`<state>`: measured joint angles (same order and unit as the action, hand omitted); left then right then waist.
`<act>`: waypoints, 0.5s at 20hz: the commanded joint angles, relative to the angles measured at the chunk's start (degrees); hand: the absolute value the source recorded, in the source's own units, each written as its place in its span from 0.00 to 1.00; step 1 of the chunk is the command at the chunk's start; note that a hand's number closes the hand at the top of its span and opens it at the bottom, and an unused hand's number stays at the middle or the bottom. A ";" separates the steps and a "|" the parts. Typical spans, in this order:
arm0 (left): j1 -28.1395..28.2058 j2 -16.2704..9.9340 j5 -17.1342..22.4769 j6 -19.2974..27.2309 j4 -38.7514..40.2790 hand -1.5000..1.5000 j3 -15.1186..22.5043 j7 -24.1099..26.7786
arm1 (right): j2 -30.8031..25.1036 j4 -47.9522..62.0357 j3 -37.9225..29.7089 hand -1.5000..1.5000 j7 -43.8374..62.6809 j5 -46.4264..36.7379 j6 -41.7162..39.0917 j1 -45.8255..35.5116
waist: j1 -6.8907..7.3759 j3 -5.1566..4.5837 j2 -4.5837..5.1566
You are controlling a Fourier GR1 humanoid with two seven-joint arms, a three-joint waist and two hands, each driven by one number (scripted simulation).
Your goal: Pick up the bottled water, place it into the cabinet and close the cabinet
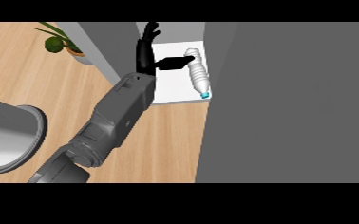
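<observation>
The bottled water (198, 73) is a clear bottle with a blue cap. It lies on its side on the white cabinet shelf (172, 92), cap pointing toward the counter. My left hand (145, 57) reaches over the shelf just left of the bottle, coming in from the lower left. Its fingers (149, 32) are straight and point toward the cabinet's back. Its thumb stretches right and touches the bottle's upper part; nothing is curled round the bottle. My right hand is out of view.
A large grey panel (280, 99), apparently the cabinet door, fills the right side beside the shelf. A grey cabinet wall (101, 47) borders the shelf on the left. A potted plant (57, 42) stands at the far left and a round grey vessel (15, 137) at the left edge.
</observation>
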<state>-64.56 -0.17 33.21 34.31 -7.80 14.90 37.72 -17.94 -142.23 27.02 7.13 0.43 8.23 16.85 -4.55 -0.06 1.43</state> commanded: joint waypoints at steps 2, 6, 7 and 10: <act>-0.58 0.05 1.30 -2.52 0.67 0.00 -2.52 2.54 | -0.44 -4.87 -1.17 0.00 2.19 3.19 -0.59 1.05 | -0.35 -0.02 0.32; -1.91 -1.42 -1.36 -4.63 2.46 0.00 -0.49 1.93 | 0.24 -4.44 -0.66 0.00 2.21 2.11 -0.22 1.26 | -0.10 0.00 0.14; 0.14 0.15 -1.78 -3.13 1.19 0.00 0.83 2.08 | 1.12 0.20 1.15 0.00 -1.55 0.90 -0.68 2.51 | -0.26 0.05 -0.21; -3.19 0.16 0.12 -6.59 -0.58 0.00 -1.51 1.43 | -0.17 -3.65 -0.98 0.00 0.82 2.56 -1.54 1.39 | -0.43 0.01 -0.03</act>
<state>-66.39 -0.24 32.63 30.01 -6.87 14.17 39.04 -17.46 -142.12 26.94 6.77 0.80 7.42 17.69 -4.74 -0.05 1.40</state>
